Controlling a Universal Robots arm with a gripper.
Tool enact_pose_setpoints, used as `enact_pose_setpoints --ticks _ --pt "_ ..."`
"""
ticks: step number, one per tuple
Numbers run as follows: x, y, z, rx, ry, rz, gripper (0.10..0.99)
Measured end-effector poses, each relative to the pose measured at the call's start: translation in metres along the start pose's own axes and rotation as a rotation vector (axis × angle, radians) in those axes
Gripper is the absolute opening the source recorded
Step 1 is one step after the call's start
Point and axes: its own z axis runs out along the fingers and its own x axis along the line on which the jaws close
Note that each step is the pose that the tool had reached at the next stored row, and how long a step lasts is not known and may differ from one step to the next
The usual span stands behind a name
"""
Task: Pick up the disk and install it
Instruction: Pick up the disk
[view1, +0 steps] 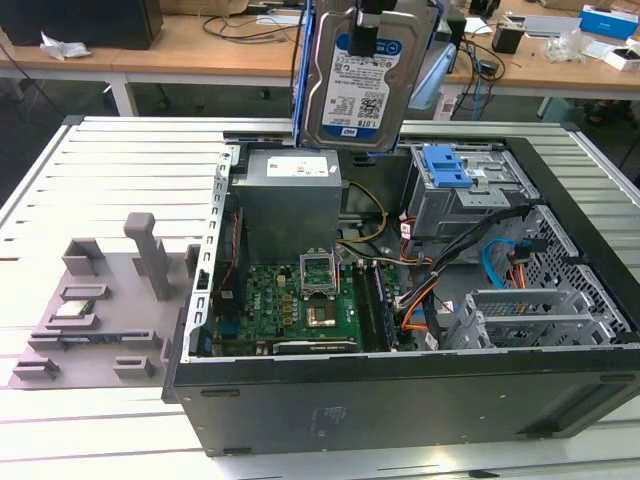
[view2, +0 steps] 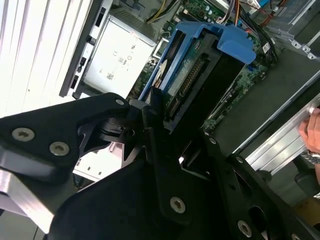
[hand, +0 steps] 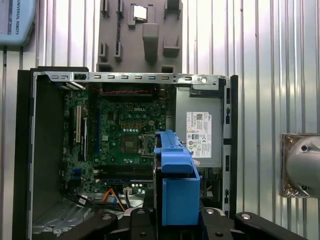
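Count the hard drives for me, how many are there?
1. The flat silver-metal hard drive with blue plastic rails is gripped in the robot's hand above the open black computer case. Others may be hidden inside the grey metal drive cage.

Lab: open PC case (view1: 400, 400), cable-strewn workbenches (view1: 190, 45) behind.

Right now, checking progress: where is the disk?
In the exterior view the disk hangs upright in the pincer, top centre, above the grey power supply.

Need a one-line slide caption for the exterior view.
Claw holds the disk upright above the open computer case, which houses the grey drive cage.
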Motion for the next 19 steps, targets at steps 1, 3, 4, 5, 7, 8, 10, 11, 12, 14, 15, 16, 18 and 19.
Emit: enact_pose_setpoints --ticks 1,3,4,5,7,8,10,11,12,14,15,16,18,19 --pt "0.0012 0.0 0.0001 0.0 0.0 0.0 0.361" --pt "0.004 0.0 0.0002 0.0 0.0 0.0 0.361" --pt "0.0063 0.0 0.0004 0.0 -0.0001 0.0 0.361" --pt "0.0091 0.0 0.0005 0.0 0.0 0.0 0.361" --pt "0.0131 0.0001 0.0007 0.0 -0.0001 0.0 0.361" --pt "0.0154 0.0001 0.0008 0.0 0.0 0.0 0.361" --pt "0.0176 0.0001 0.0009 0.0 0.0 0.0 0.361" --pt "0.0187 0.0001 0.001 0.0 0.0 0.0 0.361" --pt "0.0198 0.0001 0.0011 0.0 -0.0001 0.0 0.361" --pt "0.0227 0.0001 0.0012 0.0 0.0 0.0 0.361" --pt "0.0243 0.0001 0.0013 0.0 -0.0001 0.0 0.361" --pt "0.0256 0.0001 0.0014 0.0 -0.0001 0.0 0.361" --pt "0.0293 0.0001 0.0015 0.0 -0.0001 0.0 0.361" --pt "0.0304 0.0001 0.0016 0.0 0.0 0.0 0.361"
